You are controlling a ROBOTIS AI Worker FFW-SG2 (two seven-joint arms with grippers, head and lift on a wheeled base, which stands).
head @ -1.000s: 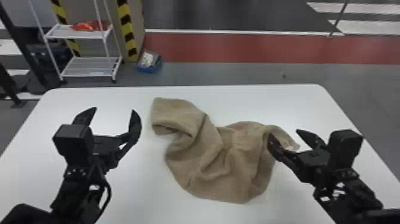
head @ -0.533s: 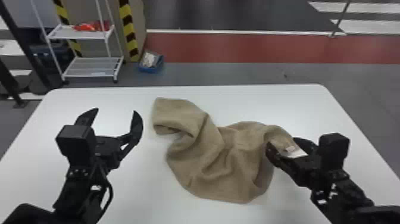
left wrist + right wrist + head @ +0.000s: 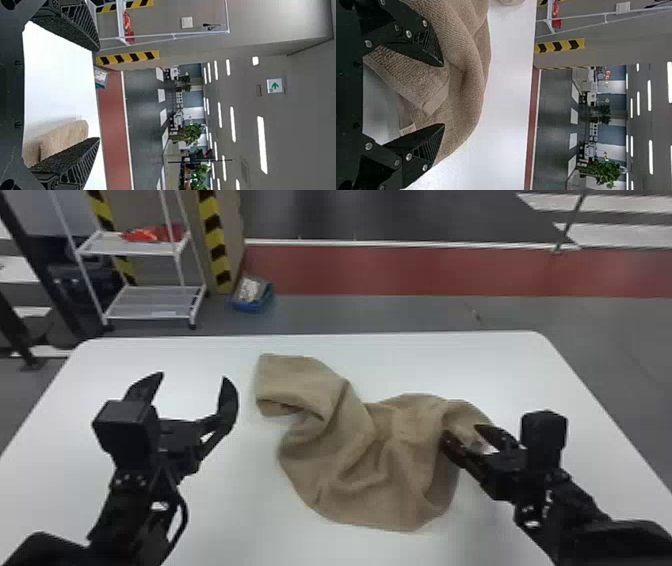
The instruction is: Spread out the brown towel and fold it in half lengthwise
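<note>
The brown towel (image 3: 345, 470) lies crumpled on the white table (image 3: 525, 375), one corner between the parted fingers of the right gripper (image 3: 461, 430). The left gripper (image 3: 193, 377), wide open, is nearer the table's left edge.

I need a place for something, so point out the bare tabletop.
Bare table shows between the towel and the far right corner, and between the left gripper and the towel, wider toward the near side. Crowded: the towel's right end, where the open right gripper straddles cloth.
</note>
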